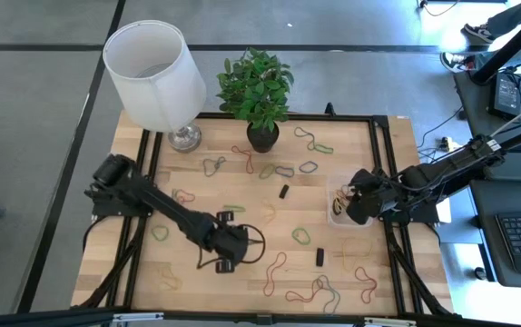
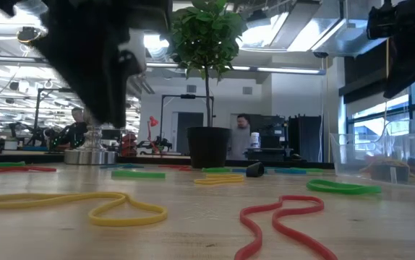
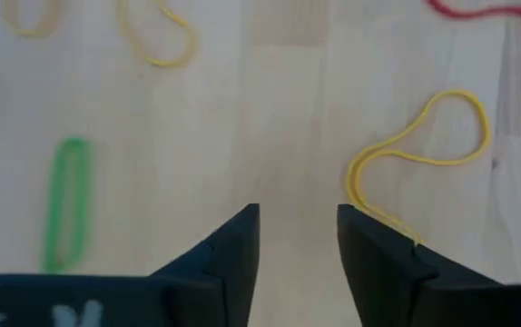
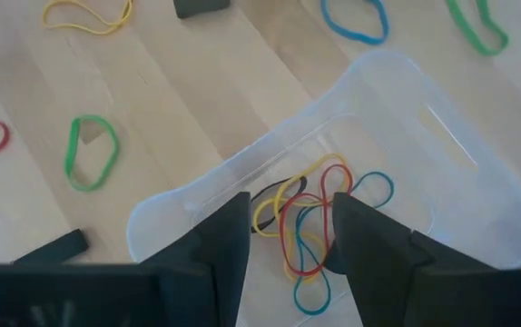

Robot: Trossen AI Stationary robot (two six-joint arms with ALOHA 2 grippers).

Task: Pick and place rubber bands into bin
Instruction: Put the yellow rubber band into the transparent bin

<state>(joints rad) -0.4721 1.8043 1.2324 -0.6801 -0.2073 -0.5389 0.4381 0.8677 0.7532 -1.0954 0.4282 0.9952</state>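
Yellow rubber band (image 3: 419,150) lies on the wood just beside the left gripper (image 3: 299,238), whose fingers stand apart and hold nothing. It should centre over a strand and press to the table before closing. The right gripper (image 4: 288,227), parted and empty, hangs over the bin (image 4: 406,91) at the table's right.

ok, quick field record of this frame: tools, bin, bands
left tool: open, low over bare table, yellow band beside one finger, nothing held
right tool: open, above bin, nothing held
bin: clear tray near table's right edge, holds a tangle of red, yellow, blue and black bands
loose bands: many scattered on table
other: lamp, plant
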